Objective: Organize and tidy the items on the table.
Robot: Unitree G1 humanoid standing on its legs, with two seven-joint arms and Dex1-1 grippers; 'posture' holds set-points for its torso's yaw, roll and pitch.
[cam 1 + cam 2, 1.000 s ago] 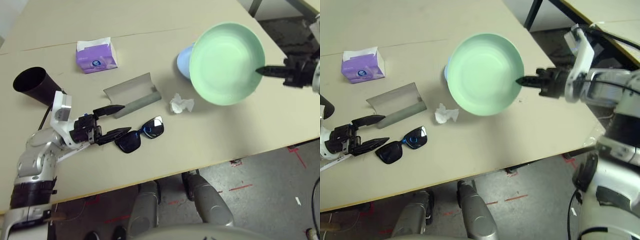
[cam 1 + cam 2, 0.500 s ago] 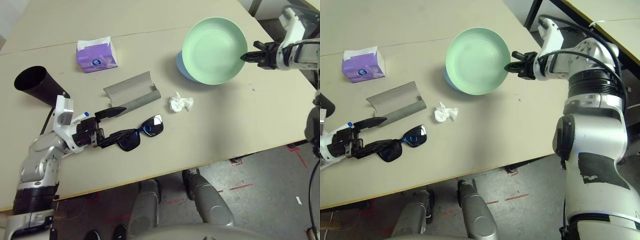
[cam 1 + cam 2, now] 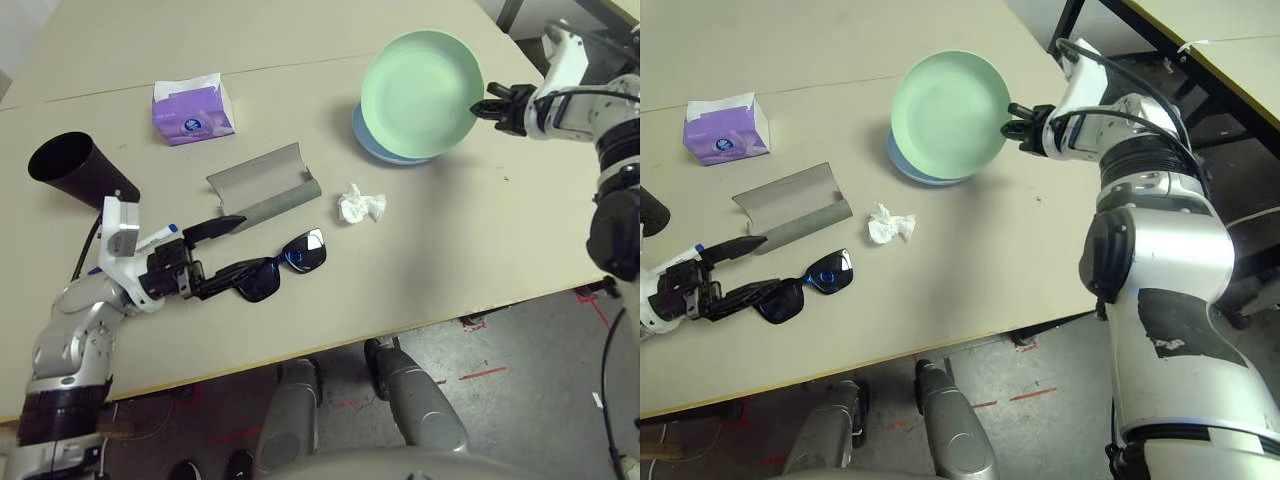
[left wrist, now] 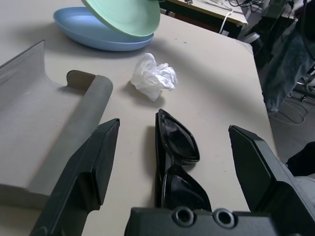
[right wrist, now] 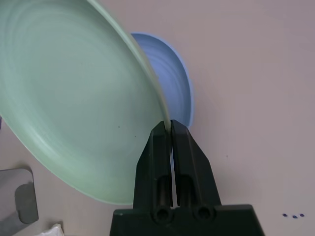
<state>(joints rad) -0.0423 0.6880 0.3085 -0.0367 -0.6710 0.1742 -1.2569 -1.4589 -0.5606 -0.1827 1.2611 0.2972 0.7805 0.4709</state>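
Right gripper [image 3: 483, 107] pinches the light-green plate [image 3: 420, 90] by its rim, upper right; stiff, probably slippery. Left gripper [image 3: 228, 250] gapes around the black sunglasses [image 3: 282, 267].

The round light-green plate [image 3: 420, 95] and the round light-blue plate [image 4: 93, 34] beneath it look like smooth, softly shiny plastic. The black sunglasses [image 4: 174, 157] have glossy plastic frames and reflective lenses. The open grey glasses case [image 3: 265, 185] looks matt and felt-like. At its three o'clock, the crumpled white tissue [image 3: 362, 206] is thin wrinkled paper. The pale beige table [image 3: 480, 230] is matt and smooth.
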